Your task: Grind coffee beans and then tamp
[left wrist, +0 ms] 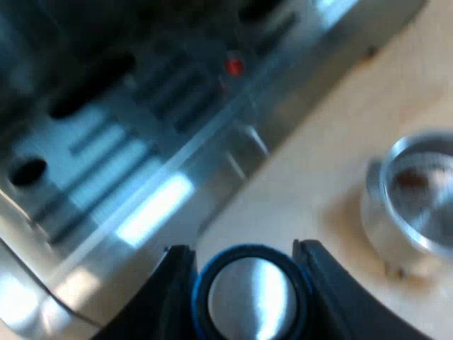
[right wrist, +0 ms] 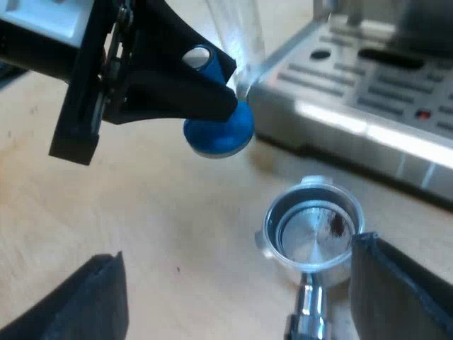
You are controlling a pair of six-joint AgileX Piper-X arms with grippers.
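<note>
Left wrist view: tamper (left wrist: 249, 297) partly hidden

A pale wooden tabletop (right wrist: 170, 234) with faint grain and a few small dark specks, warmly and brightly lit, soft shadows lying across its surface

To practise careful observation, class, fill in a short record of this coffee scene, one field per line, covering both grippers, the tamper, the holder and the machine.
left gripper: shut on the blue tamper, beside the espresso machine
right gripper: open, over the metal holder
metal holder: lying on the wooden table, basket almost bare, one dark speck inside
blue tamper and metal holder: apart
</note>
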